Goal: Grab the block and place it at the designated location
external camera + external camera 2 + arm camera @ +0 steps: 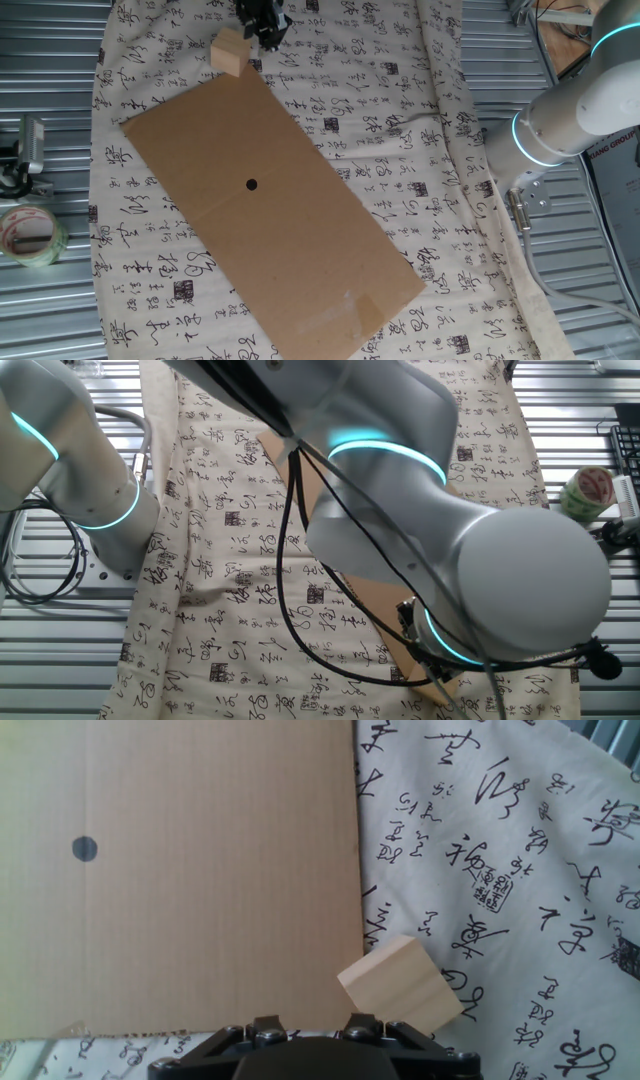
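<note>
Brown cardboard sheet (270, 205) lies on calligraphy cloth (400, 90) over ribbed metal table (45, 110); claw (262, 25) state unclear.

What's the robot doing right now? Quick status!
Gripper beside block, grip unclear. Block partly on cardboard's corner. Black dot uncovered, path clear.

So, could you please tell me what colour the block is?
Light tan, plain wood; the block shows best in the hand view.

In the other fixed view the arm (450, 540) hides most of the cardboard (375, 605), with the dot and block. In the hand view, the gripper's (315, 1038) fingertips show at the cardboard's lower edge.
</note>
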Robot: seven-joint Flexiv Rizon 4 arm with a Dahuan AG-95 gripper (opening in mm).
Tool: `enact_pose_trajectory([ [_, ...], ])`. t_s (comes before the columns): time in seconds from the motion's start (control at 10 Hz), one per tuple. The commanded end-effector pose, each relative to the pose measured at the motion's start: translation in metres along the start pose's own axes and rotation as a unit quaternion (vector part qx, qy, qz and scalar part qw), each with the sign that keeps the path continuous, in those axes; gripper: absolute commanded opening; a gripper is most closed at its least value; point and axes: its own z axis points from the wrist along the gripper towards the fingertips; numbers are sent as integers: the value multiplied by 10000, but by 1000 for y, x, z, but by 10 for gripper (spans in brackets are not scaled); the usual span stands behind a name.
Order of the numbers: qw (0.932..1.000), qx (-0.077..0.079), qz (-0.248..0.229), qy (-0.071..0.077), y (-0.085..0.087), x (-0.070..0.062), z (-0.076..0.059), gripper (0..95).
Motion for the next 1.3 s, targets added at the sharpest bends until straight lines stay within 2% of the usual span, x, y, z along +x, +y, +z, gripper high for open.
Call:
enact_pose_trajectory([
  [0.1, 9998, 99, 142, 126, -1, -1, 1, 380],
  [0.5, 9975, 248, 591, 284, -1, -1, 1, 380],
  [1.0, 9951, 377, 892, 207, -1, -1, 1, 380],
  [1.3, 9947, 380, 937, 174, -1, -1, 1, 380],
])
